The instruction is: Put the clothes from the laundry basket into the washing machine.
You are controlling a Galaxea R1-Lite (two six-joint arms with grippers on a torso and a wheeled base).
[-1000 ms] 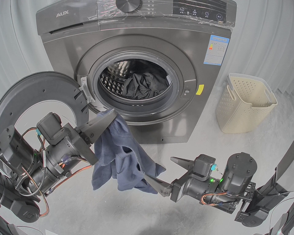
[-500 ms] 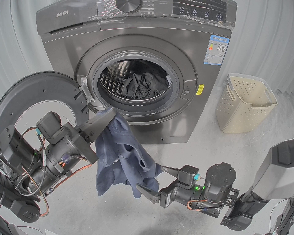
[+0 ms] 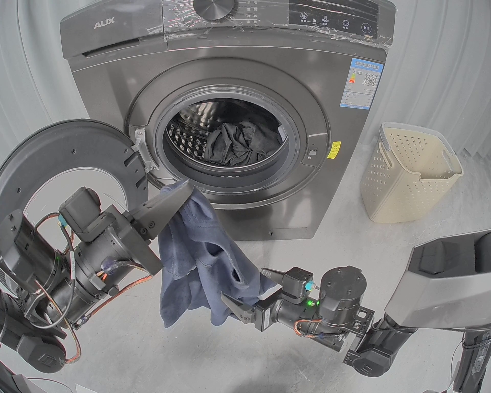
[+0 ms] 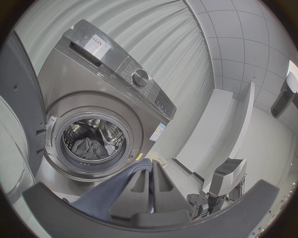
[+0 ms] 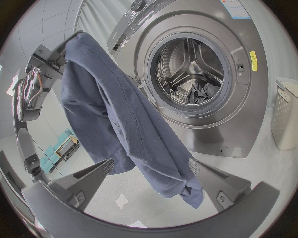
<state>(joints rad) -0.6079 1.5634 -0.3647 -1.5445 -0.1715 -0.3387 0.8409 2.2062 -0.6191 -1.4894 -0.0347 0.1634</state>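
Hidden or unclear:
- The top edge of the blue garment (image 3: 204,256) vanishes inside the left claw (image 3: 182,193), whose fingers are pressed together on the cloth. It hangs in the air in front of the washing machine (image 3: 102,97), at about 7 o'clock from the drum (image 3: 194,138), and the rest of it drapes free above the floor (image 3: 327,240).
- Its lower folds drop between the fingers of the right claw (image 3: 244,286), which is spread wide at 5 o'clock from the left claw. On the right wrist view the cloth hangs between the pads (image 5: 194,166). I cannot tell whether either one touches it.
- The machine's top is cut off by the upper edge of the head view.
- The laundry basket (image 3: 404,199) stands on the floor at 3 o'clock from the machine, near it. Its near wall hides its bottom.
- A dark garment (image 3: 238,143) lies bunched in the drum, and its far side is lost in shadow.

Surface and room:
- The floor is smooth and pale grey.
- A pleated pale curtain (image 3: 445,61) hangs behind the machine on both sides.
- The door (image 3: 66,148) is swung open to 9 o'clock of the drum.

Labels:
- A blue-and-white sticker (image 3: 361,83) sits at 2 o'clock of the drum.
- A small yellow sticker (image 3: 334,149) sits at 3 o'clock of the drum, by the latch.
- The print on both is too small for me to read.
- Wrinkled clear film covers the control panel (image 3: 327,18) and the dial (image 3: 214,6).
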